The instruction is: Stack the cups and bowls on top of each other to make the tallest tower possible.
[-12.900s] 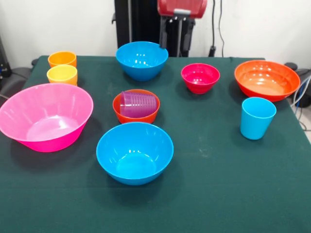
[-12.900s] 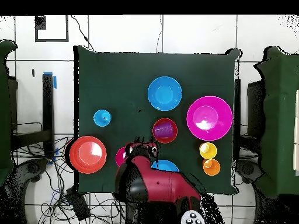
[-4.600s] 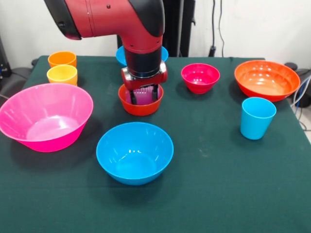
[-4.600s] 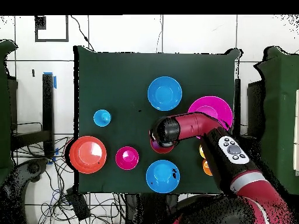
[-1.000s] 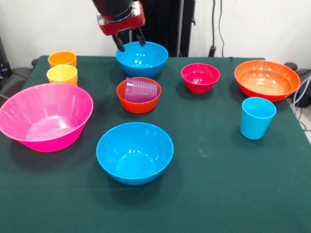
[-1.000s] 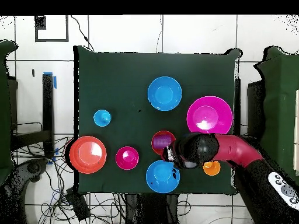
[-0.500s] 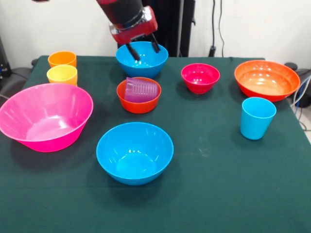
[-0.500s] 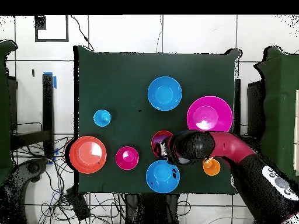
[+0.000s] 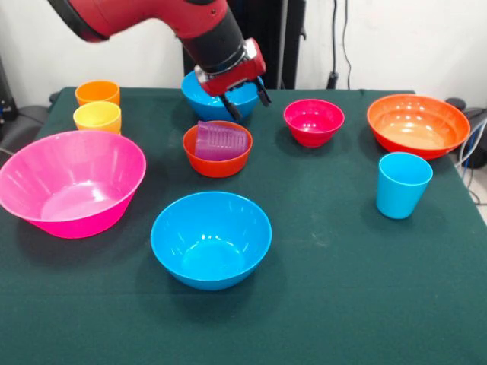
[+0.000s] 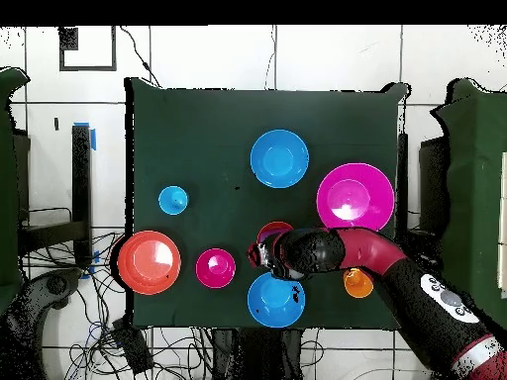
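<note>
My gripper point(image 9: 245, 100) is open and empty, tilted, hanging just above the table between the small orange bowl point(image 9: 217, 166) and the magenta bowl point(image 9: 313, 122). The purple cup point(image 9: 221, 141) lies on its side in the small orange bowl. The arm partly hides the far blue bowl point(image 9: 207, 100). The near blue bowl point(image 9: 211, 238), pink bowl point(image 9: 68, 182), wide orange bowl point(image 9: 418, 125), light blue cup point(image 9: 402, 184), orange cup point(image 9: 97, 92) and yellow cup point(image 9: 97, 116) stand apart. In the overhead view the gripper point(image 10: 259, 254) is beside the small orange bowl point(image 10: 275, 231).
The dark green table point(image 9: 350, 289) ends close to the wide orange bowl on the right. The arm point(image 10: 376, 257) reaches across the orange cup point(image 10: 358, 283) and hides the yellow cup in the overhead view.
My gripper has moved right and down from over the far blue bowl to beside the small orange bowl. It stays open and empty. The small orange bowl, with the purple cup in it, has moved back.
</note>
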Available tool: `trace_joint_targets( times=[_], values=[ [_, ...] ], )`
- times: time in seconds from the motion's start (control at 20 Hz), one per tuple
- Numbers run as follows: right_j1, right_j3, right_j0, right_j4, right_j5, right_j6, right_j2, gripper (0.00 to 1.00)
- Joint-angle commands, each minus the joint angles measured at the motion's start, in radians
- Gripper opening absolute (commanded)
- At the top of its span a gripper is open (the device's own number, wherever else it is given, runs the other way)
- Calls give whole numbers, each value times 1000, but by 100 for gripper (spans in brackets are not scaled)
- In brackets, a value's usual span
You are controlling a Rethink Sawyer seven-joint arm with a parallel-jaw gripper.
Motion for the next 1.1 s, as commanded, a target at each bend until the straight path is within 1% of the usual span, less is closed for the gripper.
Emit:
trace_joint_targets(
  times=[0.05,0.2,0.5,0.6,0.8,1.1],
  values=[
    [62,-133,44,-101,-27,-174,6,100],
    [31,-159,48,-97,28,-194,23,100],
    [-35,-219,68,-63,178,-252,46,100],
    [-48,-225,72,-57,205,-257,52,100],
    [-52,-213,70,-61,197,-233,59,100],
    [-62,-203,55,-66,205,-233,67,100]
  ],
)
